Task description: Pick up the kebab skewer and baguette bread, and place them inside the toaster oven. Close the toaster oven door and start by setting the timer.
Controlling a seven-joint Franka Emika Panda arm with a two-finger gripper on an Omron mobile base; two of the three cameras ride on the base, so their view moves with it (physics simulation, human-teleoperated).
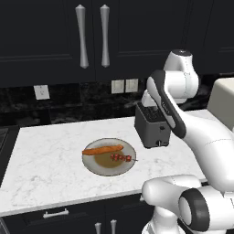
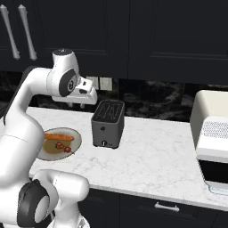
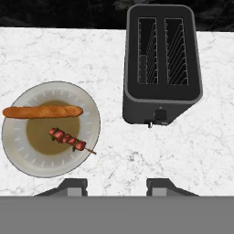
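Gripper point(image 3: 116, 185) high over the white marble counter point(image 1: 50, 146), nothing between the fingertips point(image 3: 73, 186), jaws wide open. Nearest on the round plate point(image 3: 89, 114): kebab skewer point(image 3: 69, 138), just right of centre. Behind it, baguette bread point(image 3: 42, 111), lying left to right. Right of the plate, dark slot toaster point(image 3: 162, 64). Far right, cream toaster oven point(image 2: 213, 133).

Baguette bread point(image 2: 59, 137) and kebab skewer point(image 2: 63, 147) lie on plate point(image 2: 75, 143) beside toaster point(image 2: 107, 124).
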